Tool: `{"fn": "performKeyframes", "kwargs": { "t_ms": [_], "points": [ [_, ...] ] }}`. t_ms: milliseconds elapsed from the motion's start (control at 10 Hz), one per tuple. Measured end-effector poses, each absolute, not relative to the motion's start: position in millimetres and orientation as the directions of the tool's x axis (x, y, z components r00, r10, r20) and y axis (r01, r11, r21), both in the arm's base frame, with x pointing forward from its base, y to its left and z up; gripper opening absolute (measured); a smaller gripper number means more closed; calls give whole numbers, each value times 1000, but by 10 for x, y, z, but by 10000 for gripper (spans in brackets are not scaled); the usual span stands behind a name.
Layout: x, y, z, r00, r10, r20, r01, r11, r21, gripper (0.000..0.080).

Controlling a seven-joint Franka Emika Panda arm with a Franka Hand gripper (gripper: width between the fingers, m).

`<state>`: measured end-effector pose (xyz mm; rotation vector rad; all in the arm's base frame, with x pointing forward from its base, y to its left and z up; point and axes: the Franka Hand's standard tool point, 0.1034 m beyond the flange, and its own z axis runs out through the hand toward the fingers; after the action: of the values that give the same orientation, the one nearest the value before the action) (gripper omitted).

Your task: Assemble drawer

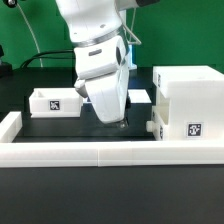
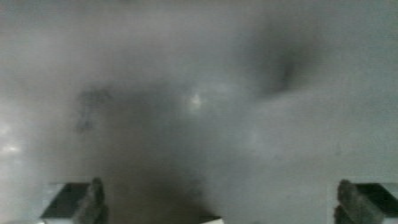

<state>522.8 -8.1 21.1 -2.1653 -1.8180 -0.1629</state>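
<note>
The tall white drawer housing stands at the exterior view's right, with a square tag on its front. One small open-top tray with a tag sits on the black table at the left. A second small white part sits low against the housing's left side. My gripper points down at the table between the tray and the housing, close to the surface. In the wrist view my gripper has its fingertips wide apart with only a blurred grey surface between them; it is open and empty.
A long low white wall runs along the front of the table and turns back at the left. Black cables and a green backdrop lie behind. The arm's white body hides the table's middle back.
</note>
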Motion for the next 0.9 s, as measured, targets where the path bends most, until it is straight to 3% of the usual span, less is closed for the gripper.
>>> {"fn": "performKeyframes", "kwargs": {
  "t_ms": [200, 700, 900],
  "points": [
    [5167, -204, 246, 192, 942, 276, 976, -152, -158, 649],
    [4723, -639, 542, 237, 945, 227, 966, -205, -156, 649],
    [4720, -681, 600, 271, 938, 216, 958, -241, -155, 649]
  ]
}}
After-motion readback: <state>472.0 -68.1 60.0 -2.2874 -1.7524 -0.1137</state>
